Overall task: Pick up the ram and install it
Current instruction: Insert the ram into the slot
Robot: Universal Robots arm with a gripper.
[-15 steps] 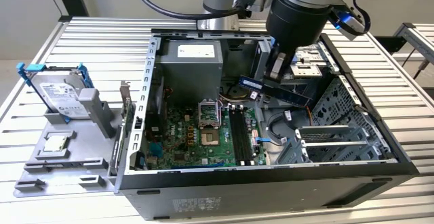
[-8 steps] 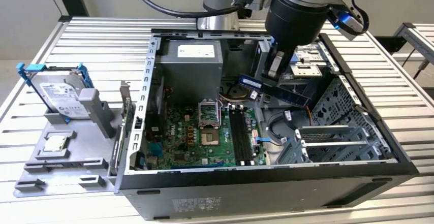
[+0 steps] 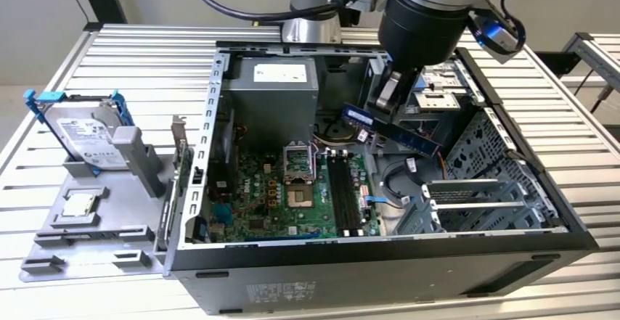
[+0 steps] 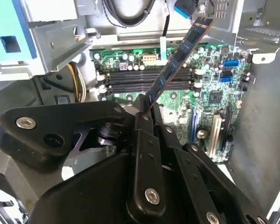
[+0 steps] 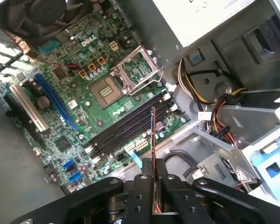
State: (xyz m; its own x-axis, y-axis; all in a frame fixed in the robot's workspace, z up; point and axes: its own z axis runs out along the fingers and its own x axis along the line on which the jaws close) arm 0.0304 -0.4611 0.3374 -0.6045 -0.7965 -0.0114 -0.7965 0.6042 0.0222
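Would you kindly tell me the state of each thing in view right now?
gripper: shut on the ram
ram: held tilted above the motherboard, not seated
memory slots: all empty
processor socket: open, empty
hard drive: upright in the gray fixture
processor chip: flat on that fixture

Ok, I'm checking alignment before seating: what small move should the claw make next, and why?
Likely turn the ram level and parallel to the memory slots: the claw holds it near its middle, tilted above the motherboard, crossing the slots' line.
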